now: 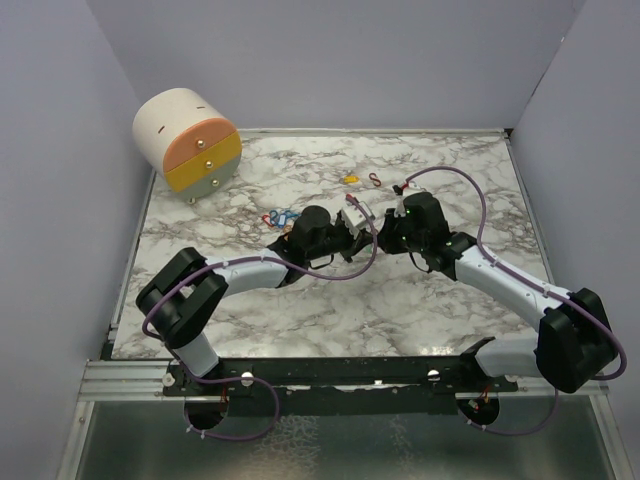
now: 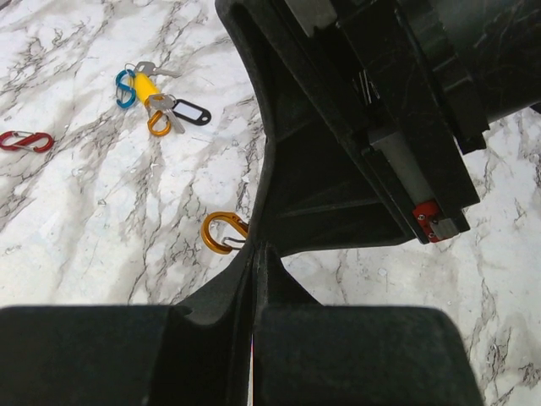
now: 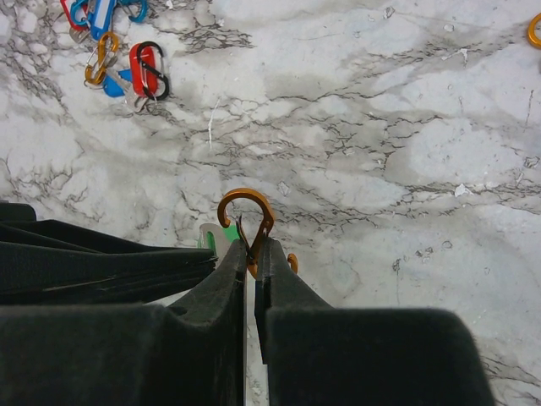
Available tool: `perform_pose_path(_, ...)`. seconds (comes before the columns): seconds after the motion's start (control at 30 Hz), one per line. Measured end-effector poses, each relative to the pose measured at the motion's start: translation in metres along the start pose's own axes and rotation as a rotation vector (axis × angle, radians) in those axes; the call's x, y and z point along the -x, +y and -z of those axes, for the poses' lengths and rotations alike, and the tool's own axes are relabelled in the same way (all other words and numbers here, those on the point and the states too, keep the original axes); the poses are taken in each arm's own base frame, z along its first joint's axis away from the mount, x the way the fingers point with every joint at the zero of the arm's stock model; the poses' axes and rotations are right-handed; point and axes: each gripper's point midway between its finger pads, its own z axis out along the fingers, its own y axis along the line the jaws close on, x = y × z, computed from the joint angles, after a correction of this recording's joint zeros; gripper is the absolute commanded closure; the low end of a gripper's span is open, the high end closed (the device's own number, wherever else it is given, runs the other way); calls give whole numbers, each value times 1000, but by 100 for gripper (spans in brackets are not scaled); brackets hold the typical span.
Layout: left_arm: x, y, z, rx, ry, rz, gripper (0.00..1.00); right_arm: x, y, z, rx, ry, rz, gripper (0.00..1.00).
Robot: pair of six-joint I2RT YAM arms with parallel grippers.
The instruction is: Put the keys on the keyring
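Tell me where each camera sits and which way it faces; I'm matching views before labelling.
Top external: above, behind the bases, looking down on the marble table; left arm and right arm whole.
Left wrist: on the left arm, looking down past the left gripper; right arm fills upper right.
Right wrist: on the right arm, looking down past the right gripper, shut on the orange clip.
Shared: both wrist views show that clip.

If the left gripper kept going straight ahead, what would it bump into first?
Likely the right gripper: its black body sits right ahead of the left gripper's shut jaws, by the orange clip. Depth is unclear.
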Motion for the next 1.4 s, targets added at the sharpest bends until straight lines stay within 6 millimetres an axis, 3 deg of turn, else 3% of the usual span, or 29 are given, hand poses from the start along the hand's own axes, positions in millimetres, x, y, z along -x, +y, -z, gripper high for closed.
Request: perform_pose_path(1.4, -1, 5, -6, 1, 3, -56, 100, -3, 2, 5, 14, 15, 10, 99)
